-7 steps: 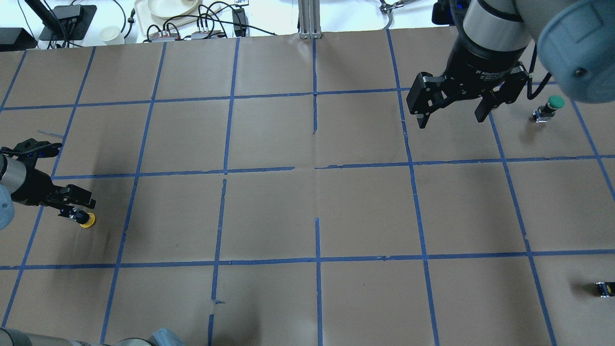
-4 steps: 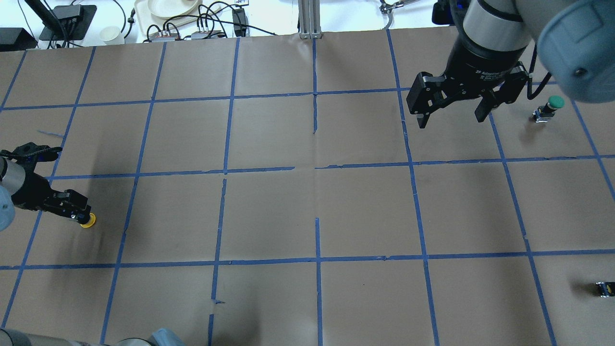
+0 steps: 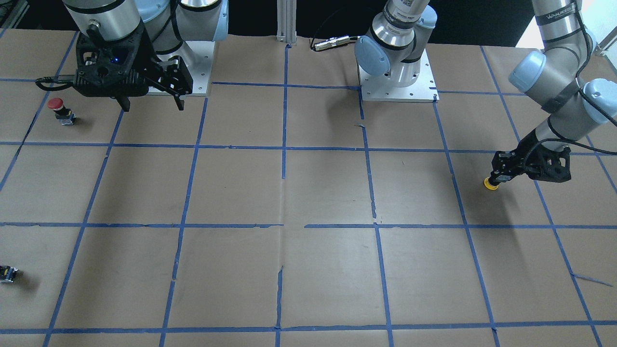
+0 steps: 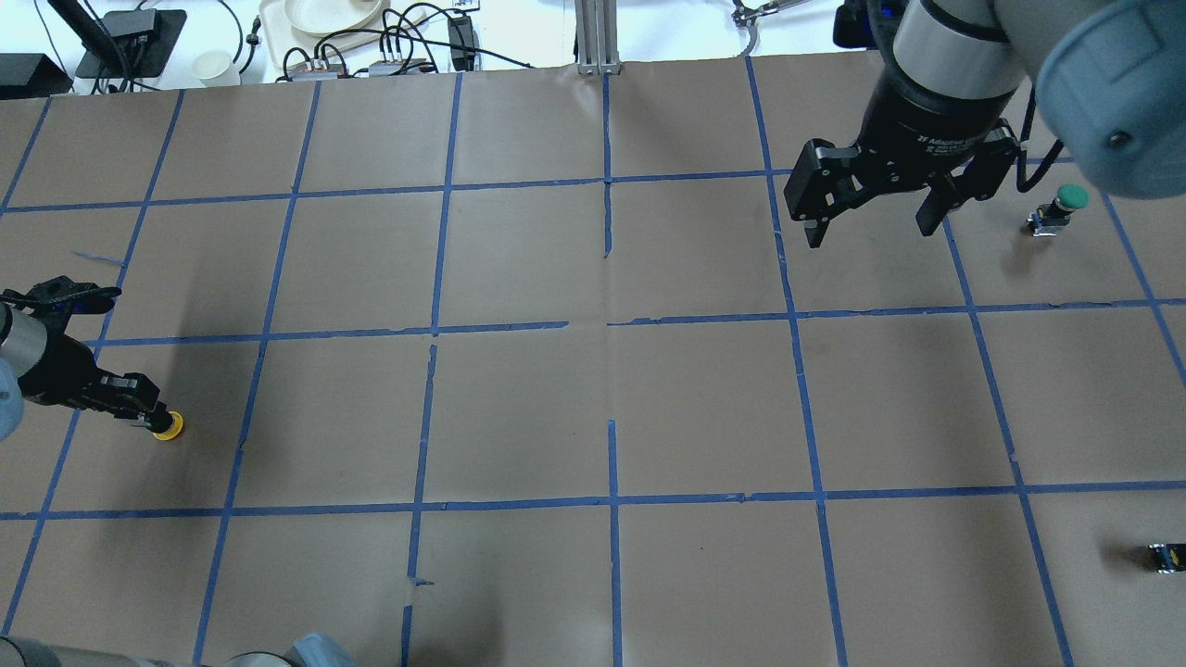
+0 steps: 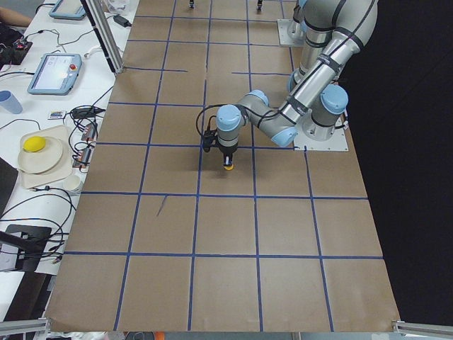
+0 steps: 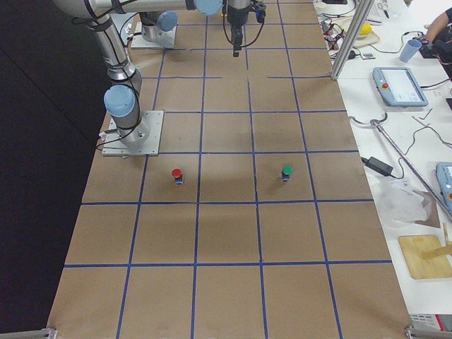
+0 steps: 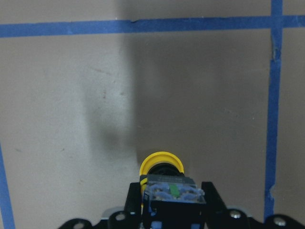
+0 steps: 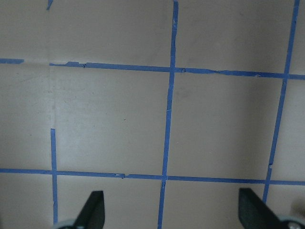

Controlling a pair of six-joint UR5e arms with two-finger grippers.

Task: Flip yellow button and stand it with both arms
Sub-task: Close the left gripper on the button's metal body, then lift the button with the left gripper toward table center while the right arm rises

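Blue tape is laid across the desk. The yellow button is clamped by the left gripper fingers. The right gripper fingers are spread wide.

Overhead afar, left wrist close: shared yellow button

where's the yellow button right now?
Far left of the overhead view, the yellow button sits cap-down on the paper, its base between the left gripper's fingers.

The table, covered in brown paper with a grid of blue tape, carries 2 metal base plates, a yellow button resting cap-down, a red button and a green button.
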